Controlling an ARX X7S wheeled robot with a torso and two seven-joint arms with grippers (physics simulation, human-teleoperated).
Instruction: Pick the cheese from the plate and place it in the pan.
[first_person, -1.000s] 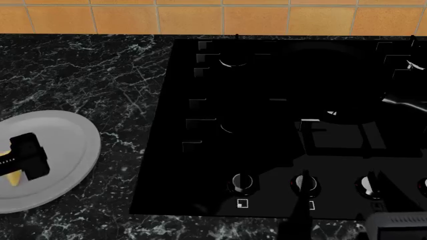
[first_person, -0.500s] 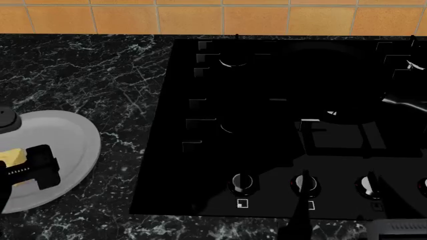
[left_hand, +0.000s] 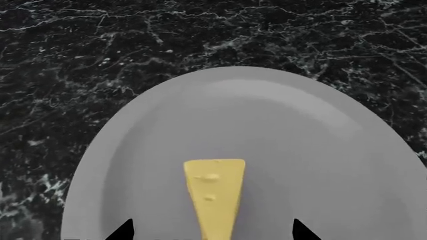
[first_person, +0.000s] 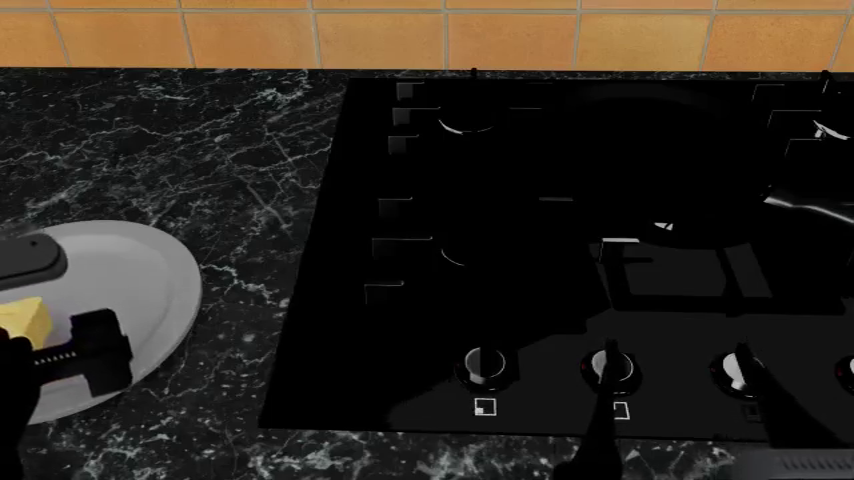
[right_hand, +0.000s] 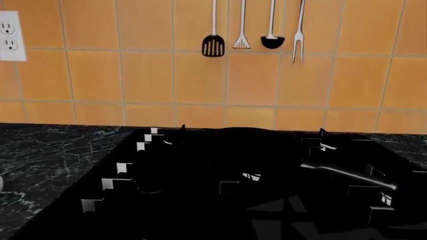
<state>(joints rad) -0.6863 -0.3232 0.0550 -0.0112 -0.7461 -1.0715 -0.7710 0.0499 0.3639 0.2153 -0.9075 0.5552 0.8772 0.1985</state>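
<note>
Two fingertips (left_hand: 125, 231) of your left gripper (left_hand: 212, 235) sit spread either side of the cheese (left_hand: 213, 195), which lies on the plate (left_hand: 300, 130). Since a second ago that gripper has slid toward the plate's near edge. Your right gripper's jaws are over the hob's front edge.

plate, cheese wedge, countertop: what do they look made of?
Round light-grey plate: smooth matte ceramic or plastic, going by its even shading without glare; either is possible.
Small pale-yellow cheese wedge: soft, matte cheese with small pits on top.
Black countertop: polished marble-like stone, shown by white veining.
</note>
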